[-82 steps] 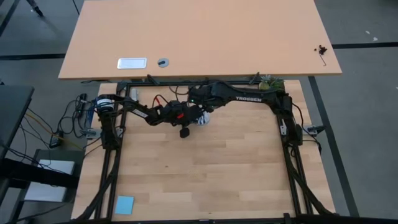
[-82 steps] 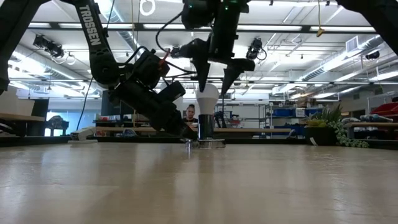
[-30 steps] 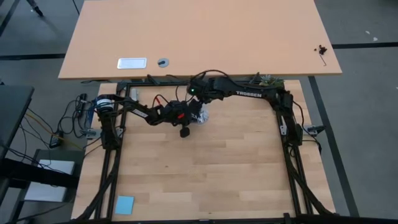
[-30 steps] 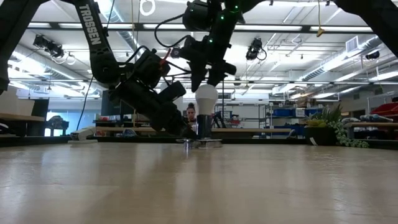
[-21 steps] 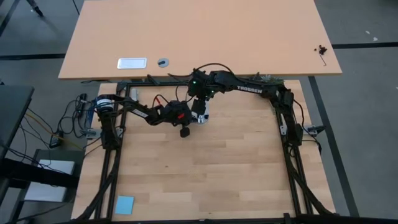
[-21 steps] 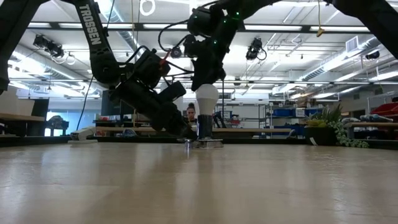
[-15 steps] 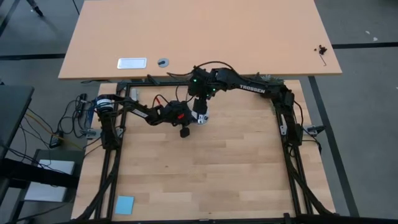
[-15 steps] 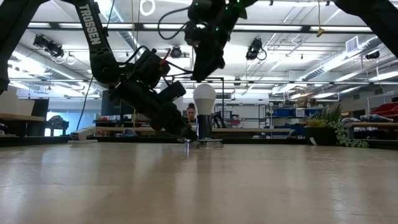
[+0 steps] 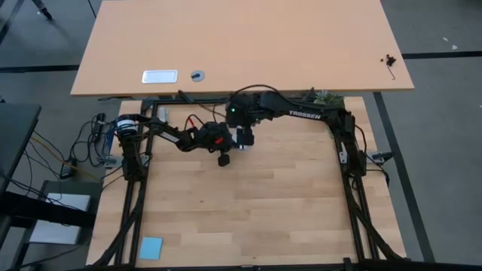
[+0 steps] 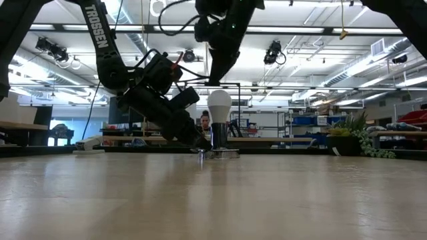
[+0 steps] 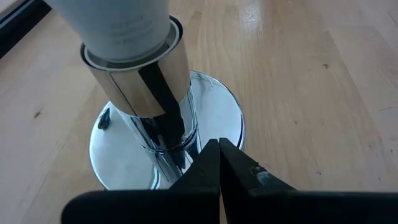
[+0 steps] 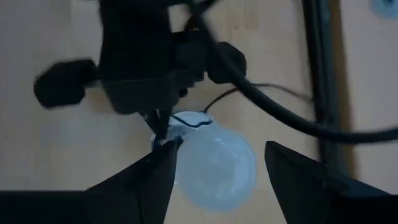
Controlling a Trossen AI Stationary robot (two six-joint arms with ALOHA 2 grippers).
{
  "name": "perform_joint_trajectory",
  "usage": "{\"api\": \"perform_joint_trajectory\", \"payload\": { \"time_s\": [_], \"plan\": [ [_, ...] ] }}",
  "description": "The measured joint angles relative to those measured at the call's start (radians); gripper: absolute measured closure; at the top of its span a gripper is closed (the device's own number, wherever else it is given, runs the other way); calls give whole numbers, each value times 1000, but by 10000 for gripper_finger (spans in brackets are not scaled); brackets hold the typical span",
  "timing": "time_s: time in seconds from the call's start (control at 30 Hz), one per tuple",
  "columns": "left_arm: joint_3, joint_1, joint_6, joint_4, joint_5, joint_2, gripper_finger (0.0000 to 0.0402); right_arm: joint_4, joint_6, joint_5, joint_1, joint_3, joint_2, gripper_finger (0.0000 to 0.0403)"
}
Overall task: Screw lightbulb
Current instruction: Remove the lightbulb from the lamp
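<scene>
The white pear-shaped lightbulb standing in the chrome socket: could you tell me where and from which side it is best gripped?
Grip the white pear-shaped lightbulb across its widest rounded part, coming straight down from above. It stands upright in the chrome socket, whose base the left gripper steadies, so only the dome is free. The right gripper, open, hangs right above it.

The left gripper [image 9: 230, 144] is crowding the lightbulb [image 10: 219, 104] from nine o'clock; the worktop [image 9: 286, 203] toward six is lying open.

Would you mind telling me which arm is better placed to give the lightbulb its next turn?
The right. Its gripper hangs open directly above the lightbulb, jaws either side of it. The left gripper is shut low at the chrome socket stand, bracing it, so probably should stay.
</scene>
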Motion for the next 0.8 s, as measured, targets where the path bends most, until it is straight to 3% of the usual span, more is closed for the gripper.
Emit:
{"api": "perform_joint_trajectory", "payload": {
  "time_s": [0.3, 0.47, 0.67, 0.8],
  "plan": [
    [0, 0, -4, 0, -2, 0, 401, 7, 317, -68, -62, -20, 13, 111],
    [0, 0, -4, 0, -2, 0, 401, -2, 360, -119, -70, -20, 12, 117],
    [0, 0, -5, 0, -2, 0, 401, -16, 559, -121, -69, -21, 12, 127],
    [0, 0, -8, 0, -2, 0, 401, -11, 596, -119, -69, -21, 12, 127]
  ]
}}
